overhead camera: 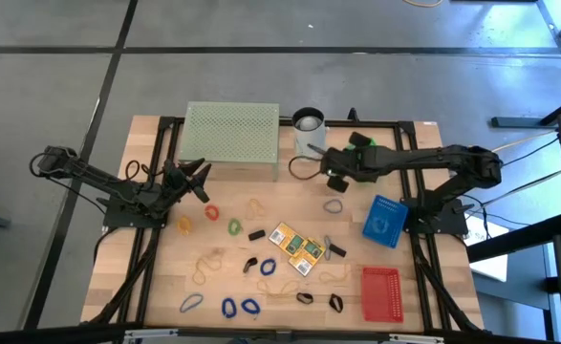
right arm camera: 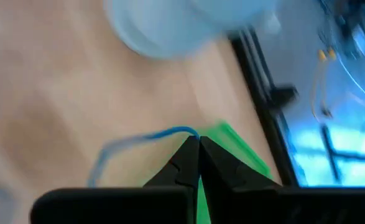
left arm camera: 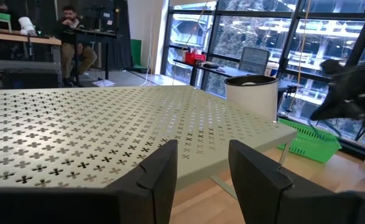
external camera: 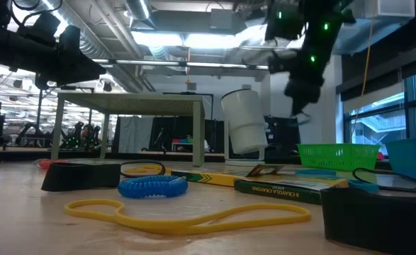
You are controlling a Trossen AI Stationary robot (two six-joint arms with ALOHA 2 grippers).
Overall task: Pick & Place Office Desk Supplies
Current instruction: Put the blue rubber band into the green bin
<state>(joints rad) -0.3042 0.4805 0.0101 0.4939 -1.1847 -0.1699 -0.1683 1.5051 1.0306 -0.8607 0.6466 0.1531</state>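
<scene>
The right gripper (overhead camera: 323, 163) hung above the table just at 6 o'clock of the white cylindrical cup (overhead camera: 309, 121), its 2 dark fingers (right arm camera: 188, 158) pressed together on a thin blue rubber band (right arm camera: 138, 142) that looped away from the tips. In the high view the arm's black cable showed as a dark loop (overhead camera: 302, 168) at 9 o'clock of the gripper, beside the pale green perforated metal stand (overhead camera: 232, 134). The left gripper (overhead camera: 200, 179) sat at the stand's 7 o'clock corner, its fingers (left arm camera: 160, 177) spread apart with nothing between them.

The remaining supplies lay scattered over the wooden table (overhead camera: 165, 277) at 6 o'clock of the stand: a red rubber band (overhead camera: 211, 212), a green rubber band (overhead camera: 234, 227), yellow card packs (overhead camera: 296, 248), a black binder clip (overhead camera: 257, 234) and several blue rubber bands (overhead camera: 240, 307). A blue box (overhead camera: 385, 221) and a red mesh tray (overhead camera: 380, 292) stood at 5 o'clock of the right gripper.
</scene>
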